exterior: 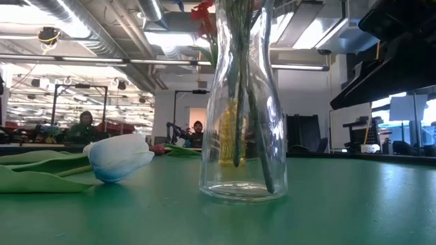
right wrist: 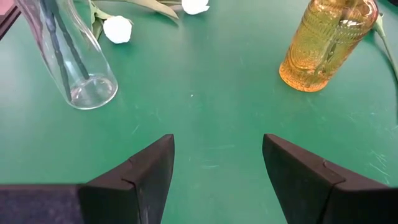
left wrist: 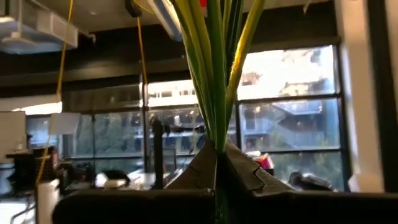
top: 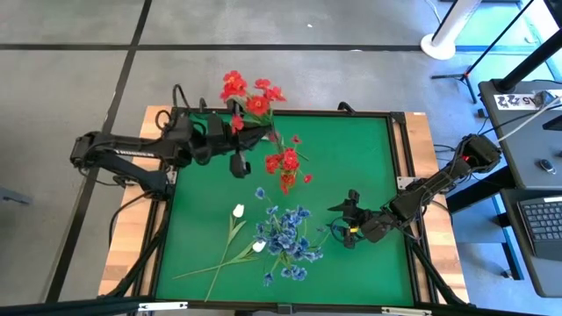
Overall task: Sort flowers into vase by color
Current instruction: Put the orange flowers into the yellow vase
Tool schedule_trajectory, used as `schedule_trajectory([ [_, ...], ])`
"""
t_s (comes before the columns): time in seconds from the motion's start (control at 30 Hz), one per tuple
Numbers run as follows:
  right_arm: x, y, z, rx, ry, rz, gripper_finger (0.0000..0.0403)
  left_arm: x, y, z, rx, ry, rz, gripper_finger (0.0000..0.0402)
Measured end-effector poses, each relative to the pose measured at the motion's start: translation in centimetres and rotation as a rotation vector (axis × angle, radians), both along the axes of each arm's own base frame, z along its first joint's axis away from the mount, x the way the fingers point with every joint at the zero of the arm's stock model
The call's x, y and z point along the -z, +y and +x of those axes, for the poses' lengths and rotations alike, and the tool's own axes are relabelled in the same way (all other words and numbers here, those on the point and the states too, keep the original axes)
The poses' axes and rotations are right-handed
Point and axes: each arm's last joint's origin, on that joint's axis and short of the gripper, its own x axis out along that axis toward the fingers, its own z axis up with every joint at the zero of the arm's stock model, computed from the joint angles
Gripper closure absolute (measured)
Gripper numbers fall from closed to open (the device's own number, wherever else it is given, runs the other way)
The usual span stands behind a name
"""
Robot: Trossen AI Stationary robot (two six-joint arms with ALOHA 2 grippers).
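Between the left gripper's [left wrist: 217, 163] closed fingers, thin green stems of red artificial flowers [top: 248, 95] rise: light, springy, best pinched low. Right gripper [right wrist: 217, 163] gapes over green table [right wrist: 211, 93].

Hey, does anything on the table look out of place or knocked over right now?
Nothing is knocked over: the clear vase and amber vase stand upright. Two white tulips lie loose on the green mat. The left hand grips red-flower stems.
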Motion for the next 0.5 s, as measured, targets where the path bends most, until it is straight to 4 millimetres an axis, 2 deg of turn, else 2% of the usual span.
schedule_trajectory([
  [0.3,-0.2,0.1,0.1,-0.001,-0.024,0.016,0.0160,3.4,2.8,3.1,-0.037,0.115,-0.092,0.0401],
  [0.5,-0.2,0.1,0.1,-0.001,-0.022,0.015,0.0160,4.9,2.6,4.5,0.033,0.160,-0.156,0.0401],
])
